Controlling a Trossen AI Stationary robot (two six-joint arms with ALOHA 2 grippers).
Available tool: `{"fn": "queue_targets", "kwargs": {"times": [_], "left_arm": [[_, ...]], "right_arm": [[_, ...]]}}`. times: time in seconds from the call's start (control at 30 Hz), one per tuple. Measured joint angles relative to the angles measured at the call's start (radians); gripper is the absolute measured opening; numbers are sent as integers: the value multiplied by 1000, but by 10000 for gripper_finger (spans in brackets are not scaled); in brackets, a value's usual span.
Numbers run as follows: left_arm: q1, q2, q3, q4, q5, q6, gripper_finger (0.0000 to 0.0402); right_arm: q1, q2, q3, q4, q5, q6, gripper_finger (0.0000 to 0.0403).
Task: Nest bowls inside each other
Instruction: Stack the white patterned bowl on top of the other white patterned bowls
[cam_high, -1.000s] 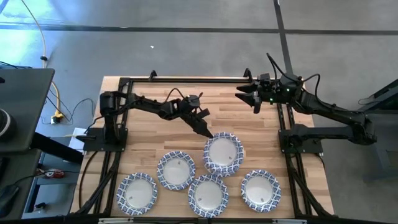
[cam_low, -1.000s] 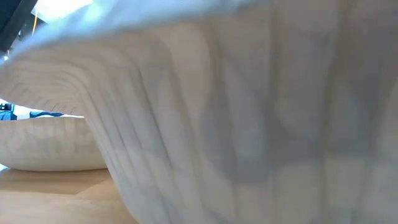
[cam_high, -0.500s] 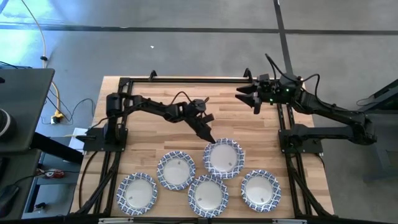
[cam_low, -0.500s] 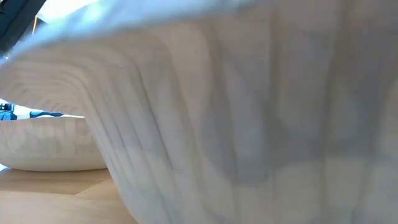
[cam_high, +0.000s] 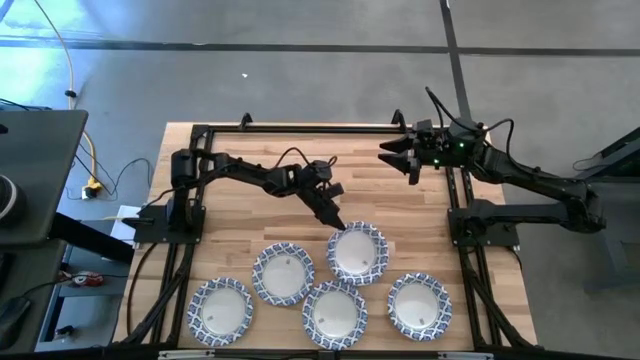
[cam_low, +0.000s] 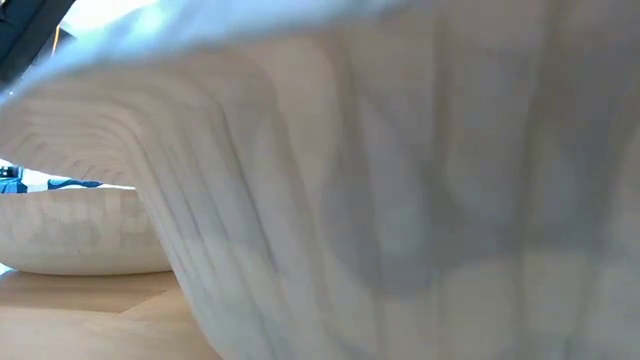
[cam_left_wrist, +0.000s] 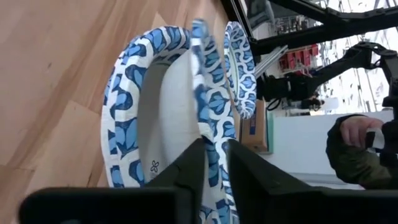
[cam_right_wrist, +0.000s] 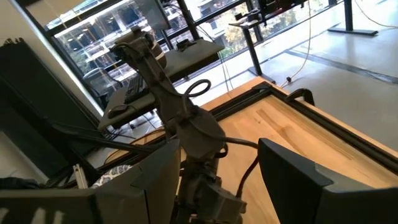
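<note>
Count, high view: five bowls (cam_high: 357, 252) visible as separate positions on the table (cam_high: 240, 160); some may be stacks of nested bowls, cannot resolve from above. Arms: two. Grippers: two, left gripper (cam_high: 333, 222) and right gripper (cam_high: 392, 157).

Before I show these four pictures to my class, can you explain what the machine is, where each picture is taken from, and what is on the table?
Two dark robot arms work at a wooden table. One picture looks straight down. One sits at table height, so close that a white bowl side fills it. The other two come from cameras on the arms' wrists.

Five spots on the table carry blue-and-white bowls; how many are stacked in each I cannot tell.

The left pincer is at the rim of the upper bowl, with one finger on each side of that rim. The right pincer waits open near the far edge, holding nothing.
</note>
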Motion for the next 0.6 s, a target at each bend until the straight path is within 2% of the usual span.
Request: {"fn": "queue_targets", "kwargs": {"times": [0.37,0.6], "left_arm": [[5,-2,0,3,8,15,205],[35,-17,-1,-11,13,46,237]], "right_arm": [[0,0,0,-1,-7,2,206],[0,0,0,-10,-9,2,206]]}}
